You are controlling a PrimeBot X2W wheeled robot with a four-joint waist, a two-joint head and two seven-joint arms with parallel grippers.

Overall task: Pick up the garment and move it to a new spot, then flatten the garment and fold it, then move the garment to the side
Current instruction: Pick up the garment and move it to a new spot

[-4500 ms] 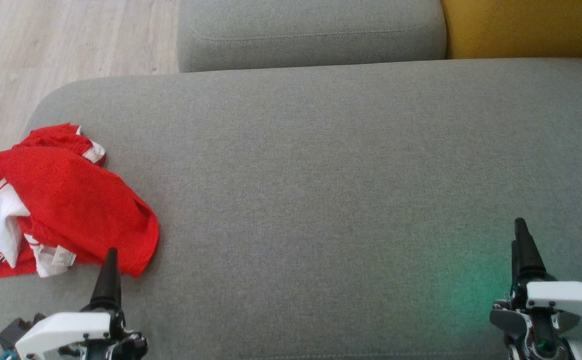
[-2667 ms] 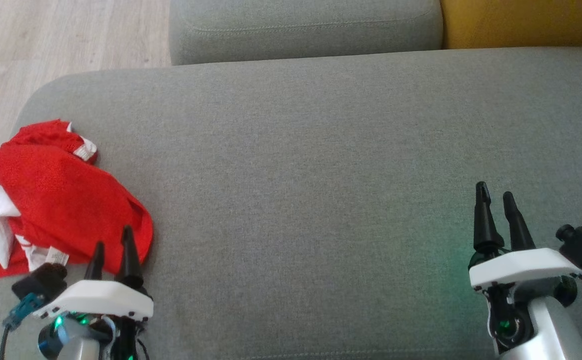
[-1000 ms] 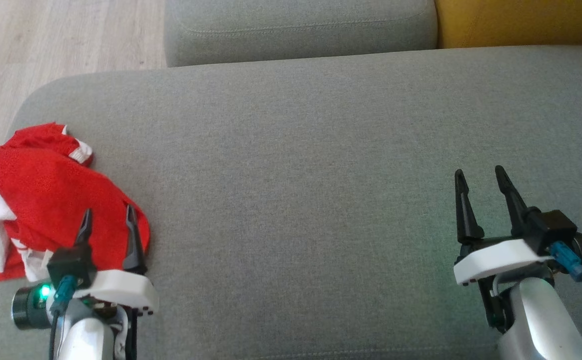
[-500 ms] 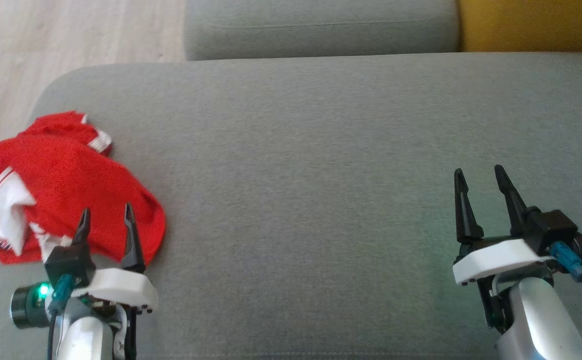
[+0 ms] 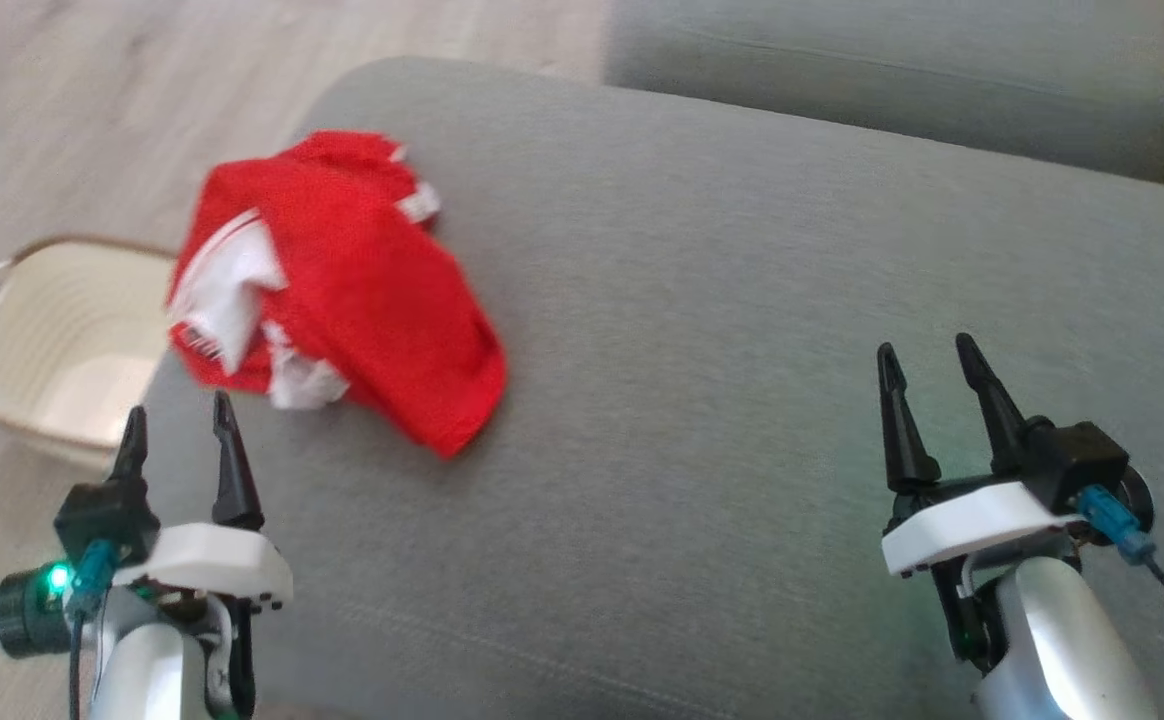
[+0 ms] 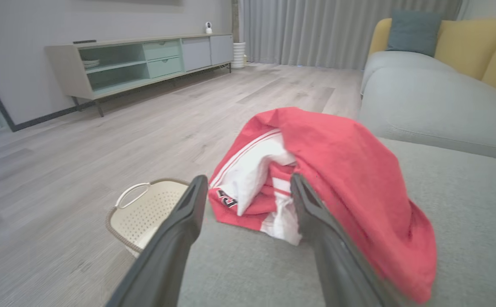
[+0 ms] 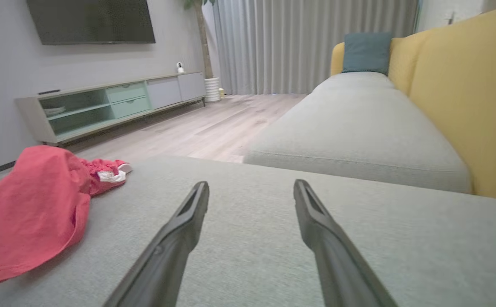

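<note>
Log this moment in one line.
garment: crumpled on sofa, unheld | left gripper: open, short of it | right gripper: open, empty

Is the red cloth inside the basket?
No, the garment lies crumpled on the sofa, while the basket sits down on the floor beside it.

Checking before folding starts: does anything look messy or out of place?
The bright red mesh garment lies crumpled at the left edge of the grey sofa cushion, white lining turned out; a cream perforated basket sits on the floor beside that edge. Nothing else odd.
</note>
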